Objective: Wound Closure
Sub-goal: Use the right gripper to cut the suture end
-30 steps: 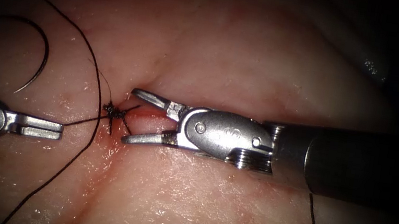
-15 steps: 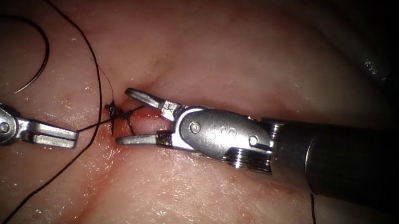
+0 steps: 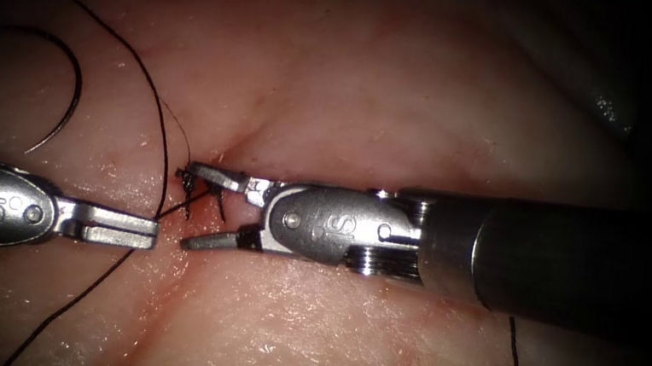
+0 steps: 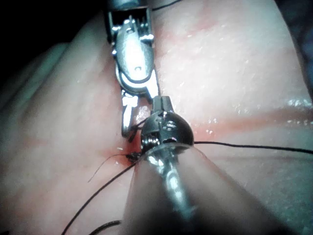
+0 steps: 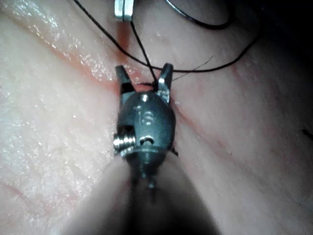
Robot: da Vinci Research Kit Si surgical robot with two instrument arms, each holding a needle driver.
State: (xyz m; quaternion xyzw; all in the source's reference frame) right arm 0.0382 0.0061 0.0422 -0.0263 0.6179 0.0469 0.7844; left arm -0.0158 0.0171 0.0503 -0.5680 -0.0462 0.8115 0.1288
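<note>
"S" on both tools – left end effector [image 3: 150,232] on thread [image 3: 176,206]

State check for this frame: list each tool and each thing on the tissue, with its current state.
Left tool: jaws shut on the thread, left of the knot.
Right tool: jaws open around the knot's thread ends, holding nothing.
Needle: lying free on the tissue, left of the cut, not in the tissue.
Thread: slack loop across the tissue, running to the knot.
Knot: tied, at the cut's left end.
Tissue: wet, red fluid around the knot.
</note>
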